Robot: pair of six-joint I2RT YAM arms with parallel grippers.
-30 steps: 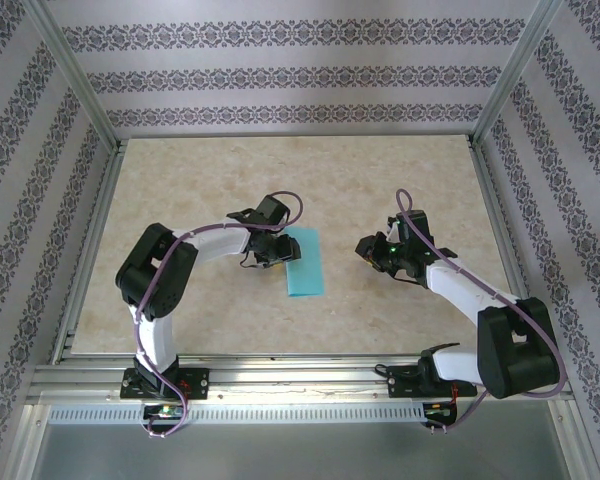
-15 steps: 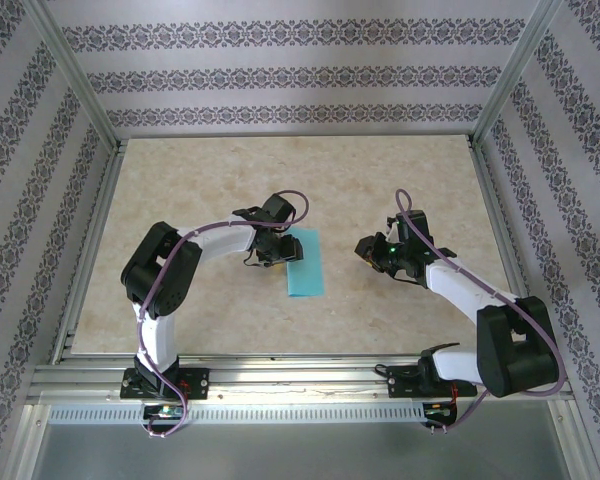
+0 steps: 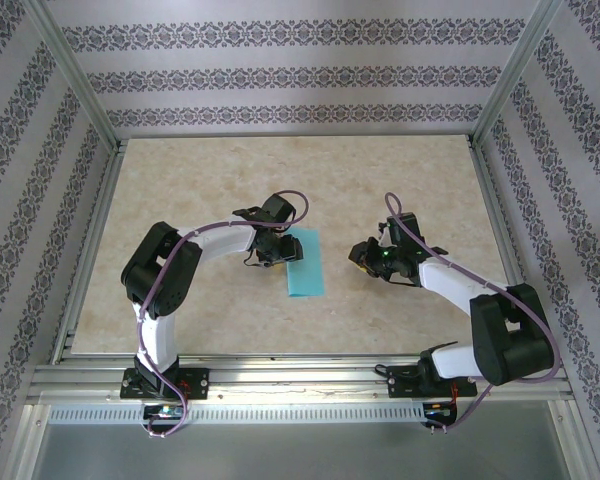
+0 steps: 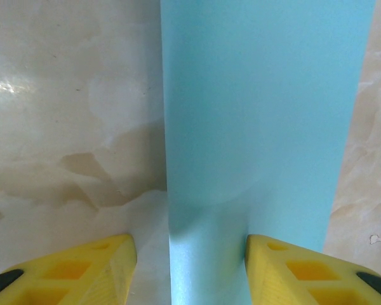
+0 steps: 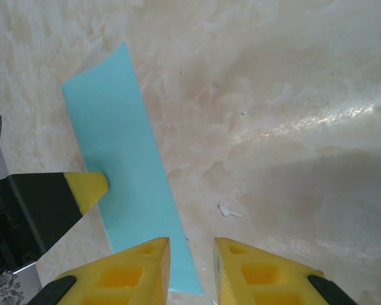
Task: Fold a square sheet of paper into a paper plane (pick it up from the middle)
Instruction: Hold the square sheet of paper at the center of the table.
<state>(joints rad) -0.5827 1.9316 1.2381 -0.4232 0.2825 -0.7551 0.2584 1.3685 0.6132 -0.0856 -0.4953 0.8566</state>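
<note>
One white fleck (image 5: 228, 211) (beside paper (image 5: 130, 181))

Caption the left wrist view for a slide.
Yellow fingers straddle one long edge of the folded turquoise sheet lying on the marbled table.

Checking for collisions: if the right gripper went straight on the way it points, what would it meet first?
Likely the bare table, judging from its wrist view. The right gripper aims just past the sheet of paper, which lies beside that line. Depth is unclear.
</note>
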